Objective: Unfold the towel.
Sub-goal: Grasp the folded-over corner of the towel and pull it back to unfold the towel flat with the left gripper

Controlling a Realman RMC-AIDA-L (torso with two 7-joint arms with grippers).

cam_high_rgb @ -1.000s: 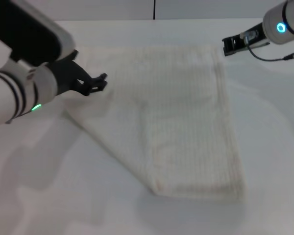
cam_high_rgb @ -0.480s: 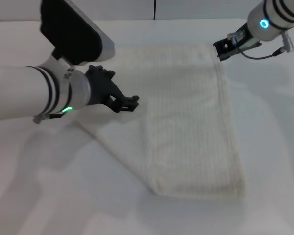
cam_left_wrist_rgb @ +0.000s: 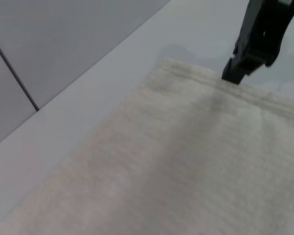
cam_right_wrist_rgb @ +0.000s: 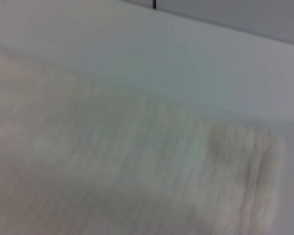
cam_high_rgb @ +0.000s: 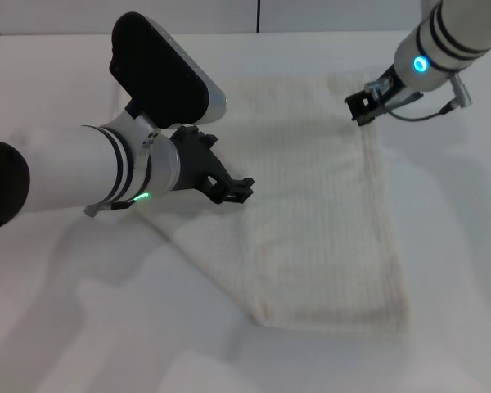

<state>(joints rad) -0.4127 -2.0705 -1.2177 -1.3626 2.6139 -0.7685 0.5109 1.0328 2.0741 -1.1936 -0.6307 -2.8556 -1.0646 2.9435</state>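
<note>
The towel (cam_high_rgb: 311,213) is a cream-white ribbed cloth lying folded on the white table, with a doubled layer on its right half and a slanting edge at the near left. My left gripper (cam_high_rgb: 233,192) hovers over the towel's left-middle part. My right gripper (cam_high_rgb: 359,107) is at the towel's far right corner, low over the hem. In the left wrist view the towel (cam_left_wrist_rgb: 186,166) covers the lower right of the picture and the right gripper (cam_left_wrist_rgb: 231,76) meets its far edge. The right wrist view shows the towel's thick corner (cam_right_wrist_rgb: 240,166) close up.
The white table (cam_high_rgb: 458,246) extends around the towel on all sides. A grey wall panel with a dark seam (cam_high_rgb: 257,16) runs along the far edge. My left forearm (cam_high_rgb: 65,176) lies across the left side of the table.
My left arm has swung right and in, from beside the towel's left edge to over it. My right gripper has moved left and down onto the far right corner.
</note>
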